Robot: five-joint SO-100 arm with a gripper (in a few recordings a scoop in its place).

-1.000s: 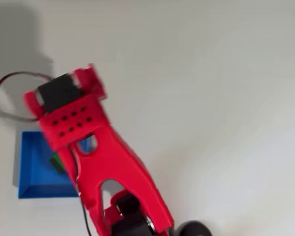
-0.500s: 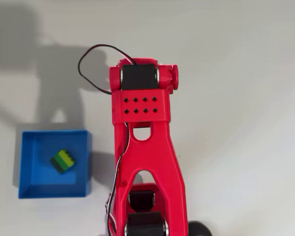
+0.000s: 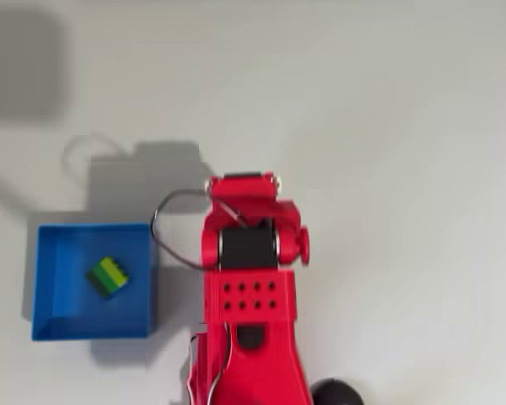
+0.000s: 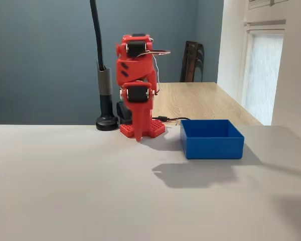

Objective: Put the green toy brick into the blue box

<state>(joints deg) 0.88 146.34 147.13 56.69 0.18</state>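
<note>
The green toy brick (image 3: 108, 276) lies inside the blue box (image 3: 93, 325), a little right of its middle, with nothing touching it. In the fixed view the blue box (image 4: 213, 143) stands right of the arm and its wall hides the brick. The red arm (image 3: 246, 278) is folded up over its base, right of the box and apart from it. My gripper (image 4: 139, 134) hangs point-down in front of the base, its fingers together in one taper with nothing held.
A black pole on a round foot (image 4: 107, 123) stands just left of the arm's base; the foot (image 3: 333, 392) also shows in the overhead view. A thin cable (image 3: 173, 228) loops off the arm toward the box. A wooden table (image 4: 200, 100) stands behind.
The arm swung right, away from above the blue box, then folded back over its base. The green brick stays lying in the box.
</note>
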